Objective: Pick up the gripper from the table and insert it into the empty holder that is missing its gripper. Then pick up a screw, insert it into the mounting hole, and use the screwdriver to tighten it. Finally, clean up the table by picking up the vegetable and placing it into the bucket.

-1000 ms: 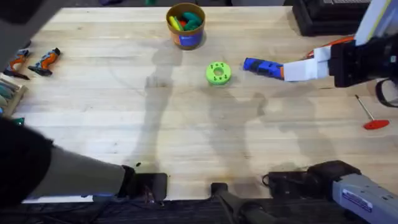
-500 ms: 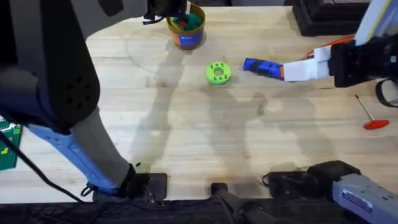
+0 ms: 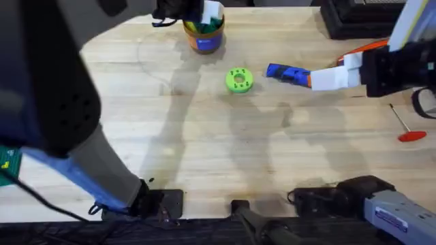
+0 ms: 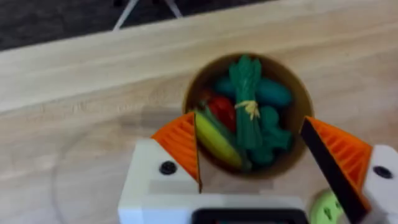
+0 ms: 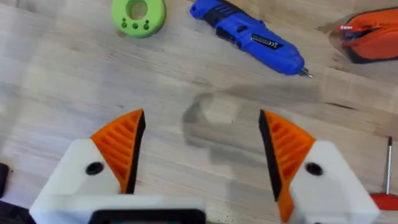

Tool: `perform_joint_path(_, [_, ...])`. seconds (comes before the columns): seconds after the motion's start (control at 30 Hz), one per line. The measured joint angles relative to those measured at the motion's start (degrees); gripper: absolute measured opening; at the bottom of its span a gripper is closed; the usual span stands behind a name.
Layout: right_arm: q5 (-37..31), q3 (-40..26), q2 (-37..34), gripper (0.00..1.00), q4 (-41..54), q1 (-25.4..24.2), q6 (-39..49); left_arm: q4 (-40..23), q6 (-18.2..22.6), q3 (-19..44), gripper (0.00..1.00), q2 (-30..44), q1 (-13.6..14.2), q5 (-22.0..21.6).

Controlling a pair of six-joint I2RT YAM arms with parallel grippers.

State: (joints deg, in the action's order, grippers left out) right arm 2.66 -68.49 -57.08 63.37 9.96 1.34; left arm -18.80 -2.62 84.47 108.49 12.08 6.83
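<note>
While my left gripper (image 4: 252, 158) hangs right over the bucket (image 3: 204, 28), its fingers (image 4: 180, 144) are spread wide and hold nothing. From the left wrist camera I see the vegetable (image 4: 246, 102) lying inside the bucket with other toy food, its long side pointing away from the fingers, between the two orange pads. I think it is already in, so the clean-up part looks done.

My right gripper (image 5: 202, 155) is also wide open with nothing in it. It sits low over the wooden surface (image 3: 204, 136) on the right side. The screwdriver (image 5: 247, 36) lies flat just ahead of those fingers, off to one side of the lime-green disc (image 5: 138, 14). Its long body runs slanted beyond the gap between the fingers, with the metal tip toward the orange tool (image 5: 370, 40). The right arm is much nearer to it than the left one. If I need the screwdriver next, I would reach forward with the right arm and turn the wrist so the fingers close across its fat middle.

A thin red-handled tool (image 3: 407, 129) lies near the right edge.
</note>
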Motion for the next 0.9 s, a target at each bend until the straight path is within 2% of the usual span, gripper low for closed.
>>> perform_joint_path(0.37, [0.0, 0.0, 0.0, 0.983, 0.04, 0.0, 0.0, -28.22, 0.04, 0.0, 0.985, -20.92, -0.02, -6.1])
perform_joint_path(0.53, [0.0, 0.0, 0.0, 0.983, 0.03, 0.0, 0.0, -41.56, 0.06, 0.02, 0.986, -28.99, -0.02, -7.34])
perform_joint_path(0.77, [0.0, 0.0, 0.0, 0.984, 0.07, 0.0, 0.0, -59.48, 0.08, 0.02, 0.986, -33.82, 0.0, -8.04])
perform_joint_path(0.9, [0.0, 0.0, 0.0, 0.984, 0.04, 0.0, 0.0, -64.68, 0.16, 0.02, 0.985, -34.0, -0.02, -8.13])
